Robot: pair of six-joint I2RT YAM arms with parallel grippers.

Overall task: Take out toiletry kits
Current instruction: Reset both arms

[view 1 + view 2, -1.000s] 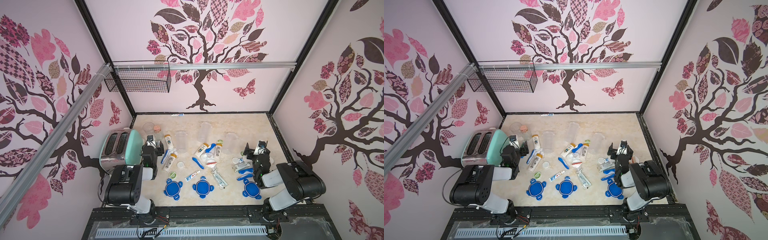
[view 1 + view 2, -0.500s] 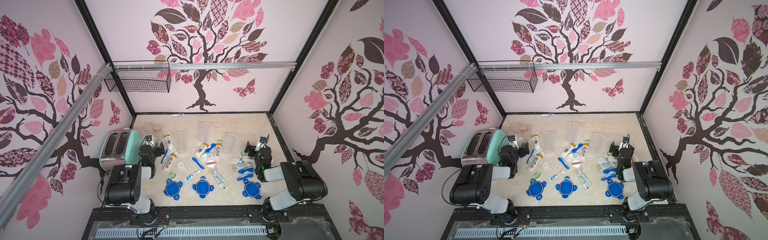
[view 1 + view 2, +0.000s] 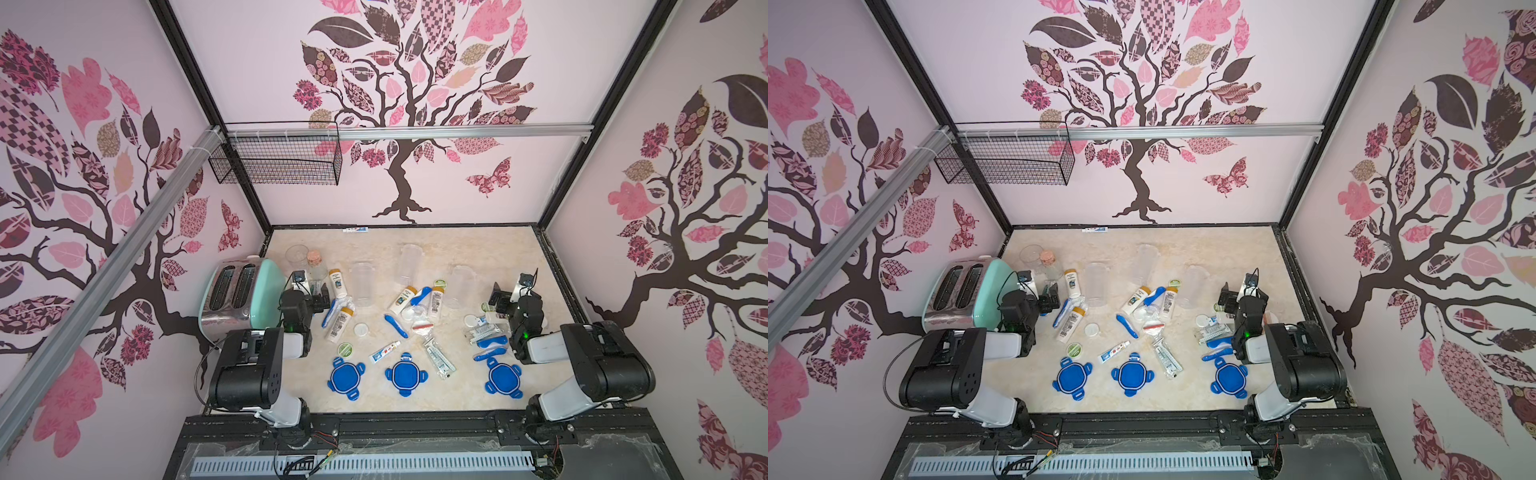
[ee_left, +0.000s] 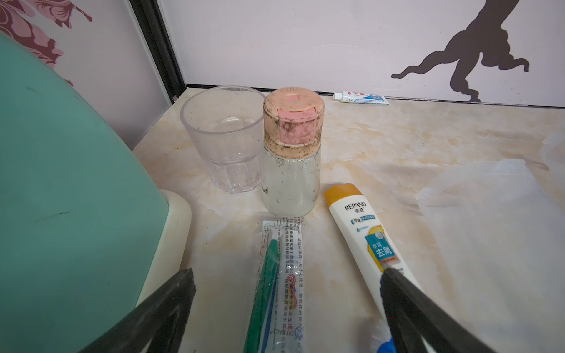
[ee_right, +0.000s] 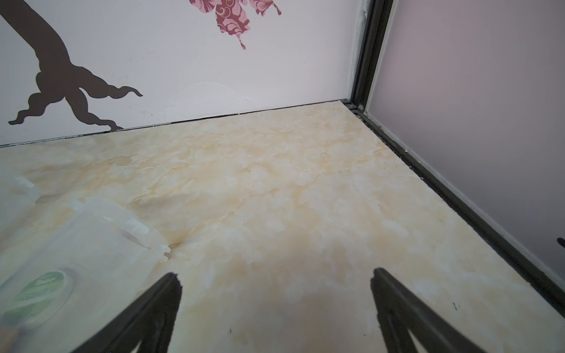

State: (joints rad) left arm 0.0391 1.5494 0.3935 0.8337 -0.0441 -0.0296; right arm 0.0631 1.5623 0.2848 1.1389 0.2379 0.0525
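The toiletry kits lie scattered on the marble table: white bottles with yellow caps, blue toothbrushes, a toothpaste tube, round tubs and clear-wrapped packets. My left gripper is open beside the toaster. In the left wrist view, a wrapped green toothbrush lies between the open left gripper's fingers, untouched, and a bottle lies by one finger. My right gripper is open just behind the right-hand pile. In the right wrist view the gripper frames only bare table.
Three clear canisters sit mid-table, and their blue clip lids lie along the front. A mint toaster, a glass and a capped jar crowd the left. A wire basket hangs on the wall.
The left gripper's fingers have spread a little wider. The right wrist has shifted slightly toward the back. Nothing on the table has moved.
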